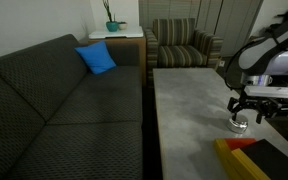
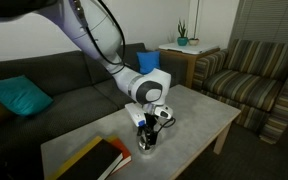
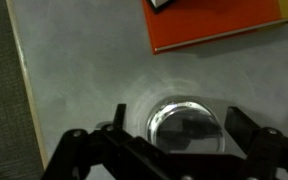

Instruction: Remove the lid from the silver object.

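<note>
The silver object [image 1: 239, 125] is a small shiny round pot on the grey table, also seen in an exterior view [image 2: 147, 145]. The domed silver lid [image 3: 184, 127] sits on it and reflects my gripper in the wrist view. My gripper [image 3: 179, 125] is open and hangs right above the pot, one finger on each side of the lid, with gaps between fingers and lid. It shows in both exterior views [image 1: 247, 107] [image 2: 150, 126], low over the pot. The pot's body is mostly hidden under the lid in the wrist view.
A yellow-and-red stack of books [image 1: 240, 160] [image 2: 89, 160] [image 3: 224, 25] lies on the table [image 1: 189, 100] close to the pot. A dark sofa [image 1: 54, 110] with a blue cushion [image 1: 96, 58] borders the table. A striped armchair [image 1: 179, 42] stands behind.
</note>
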### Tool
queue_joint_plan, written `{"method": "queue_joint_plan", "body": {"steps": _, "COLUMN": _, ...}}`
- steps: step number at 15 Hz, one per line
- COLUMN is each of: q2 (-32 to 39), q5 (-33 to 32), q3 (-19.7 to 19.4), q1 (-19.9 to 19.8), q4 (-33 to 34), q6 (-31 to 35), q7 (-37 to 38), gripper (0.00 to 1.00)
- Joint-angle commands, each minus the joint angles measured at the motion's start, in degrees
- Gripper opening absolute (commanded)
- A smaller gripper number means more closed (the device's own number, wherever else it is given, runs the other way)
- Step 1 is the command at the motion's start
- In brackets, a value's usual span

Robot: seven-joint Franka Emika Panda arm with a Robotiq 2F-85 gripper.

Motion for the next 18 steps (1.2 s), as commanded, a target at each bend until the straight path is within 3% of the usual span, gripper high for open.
{"method": "queue_joint_plan", "body": {"steps": 1, "q2": 0.0, "q5": 0.1, "q3": -0.3, "q1": 0.3, "q4": -2.3, "q6": 7.8, "q7": 1.2, "gripper": 1.0}}
{"method": "queue_joint_plan", "body": {"steps": 6, "q2": 0.0, "q5": -0.1, "q3": -1.0, "q1": 0.9, "q4": -3.4, "q6": 15.1, "q7": 2.2, "gripper": 1.0}}
{"method": "queue_joint_plan", "body": {"steps": 18, "q2": 0.0, "q5": -2.2, "q3": -0.5, "q1": 1.0, "q4": -3.5, "q6": 14.1, "q7": -3.3, "gripper": 1.0}}
